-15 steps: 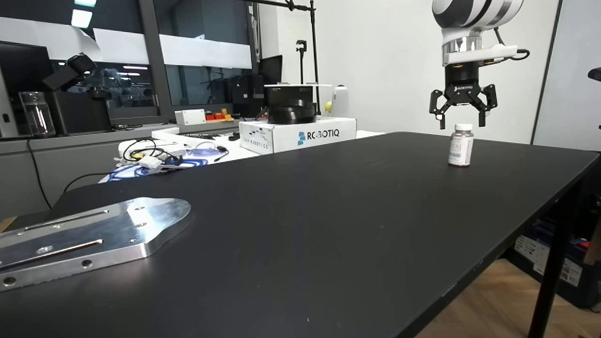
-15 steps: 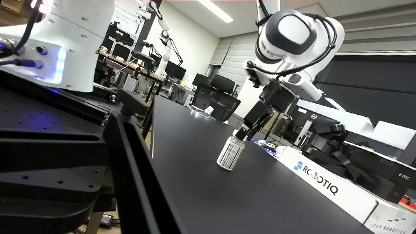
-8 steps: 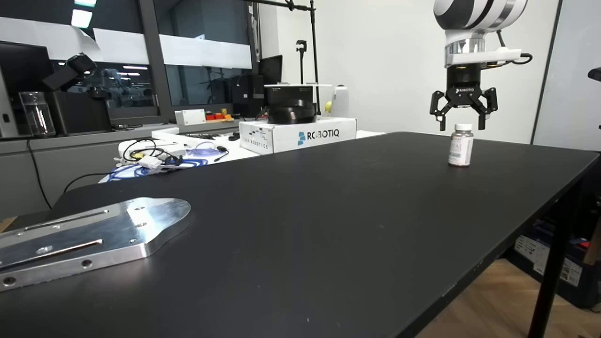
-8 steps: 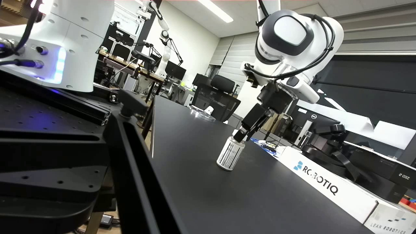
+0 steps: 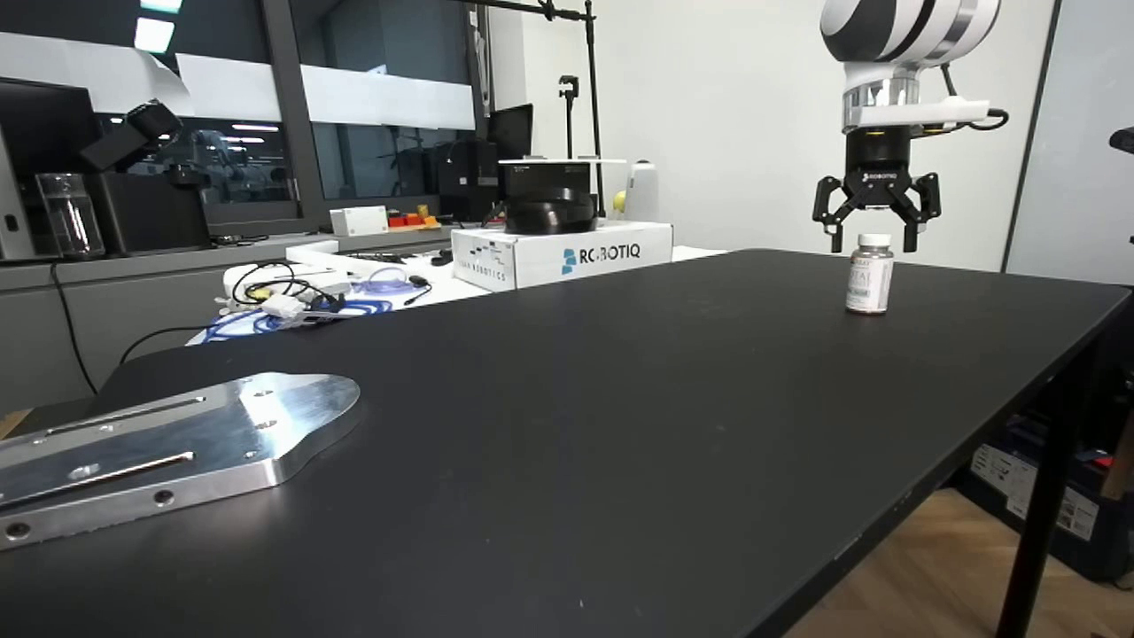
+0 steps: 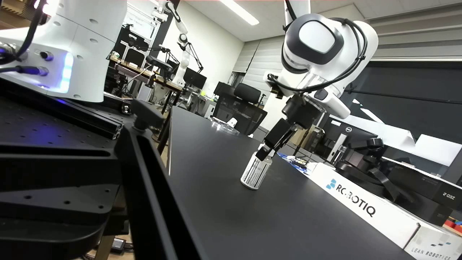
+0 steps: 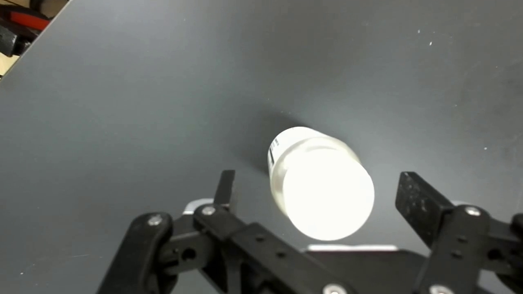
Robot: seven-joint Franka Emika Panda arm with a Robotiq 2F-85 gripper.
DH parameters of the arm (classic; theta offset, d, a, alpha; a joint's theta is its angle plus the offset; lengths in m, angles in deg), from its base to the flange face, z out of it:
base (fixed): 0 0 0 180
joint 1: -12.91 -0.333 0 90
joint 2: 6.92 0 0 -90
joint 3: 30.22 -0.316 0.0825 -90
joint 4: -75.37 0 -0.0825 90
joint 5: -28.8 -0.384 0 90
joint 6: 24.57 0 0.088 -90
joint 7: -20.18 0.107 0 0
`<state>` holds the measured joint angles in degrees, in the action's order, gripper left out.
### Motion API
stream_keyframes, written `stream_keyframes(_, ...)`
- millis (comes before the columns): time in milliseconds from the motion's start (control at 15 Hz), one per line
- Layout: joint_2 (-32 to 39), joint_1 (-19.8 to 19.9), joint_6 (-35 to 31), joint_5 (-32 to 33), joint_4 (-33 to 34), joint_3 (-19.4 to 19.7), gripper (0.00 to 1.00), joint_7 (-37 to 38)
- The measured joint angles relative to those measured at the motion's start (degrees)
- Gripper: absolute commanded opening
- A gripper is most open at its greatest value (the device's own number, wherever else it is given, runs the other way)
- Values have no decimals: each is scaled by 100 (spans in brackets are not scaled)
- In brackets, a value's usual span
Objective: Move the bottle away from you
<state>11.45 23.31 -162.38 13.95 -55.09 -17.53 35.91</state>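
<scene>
Black table under bottle, metal plate

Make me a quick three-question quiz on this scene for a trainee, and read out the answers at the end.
1. True or false: the bottle stands upright on the black table.
2. Pick one. In the wrist view, the gripper is: A, shut on the bottle; B, open; C, shut on nothing.
3. What brand name stands in large letters on the long white box?

Key: 1, true. 2, B. 3, ROBOTIQ.

Bottle far right, plate near left in an exterior view
Both sit on the bench; a box is behind it.
</scene>
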Motion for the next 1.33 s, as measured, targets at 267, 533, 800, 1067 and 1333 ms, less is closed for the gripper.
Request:
stream_keyframes(267,94,19,-131,-101,-2,-58,100,-78)
stream_keyframes(533,177,21,-282,-160,-2,-133,60,-126)
stream_keyframes(800,215,22,-361,-233,-2,-199,31,-140)
stream_keyframes(1067,162,21,-402,-260,-1,-256,31,-154)
stream_keyframes(1333,-91,12,-309,-257,-4,-317,31,-172)
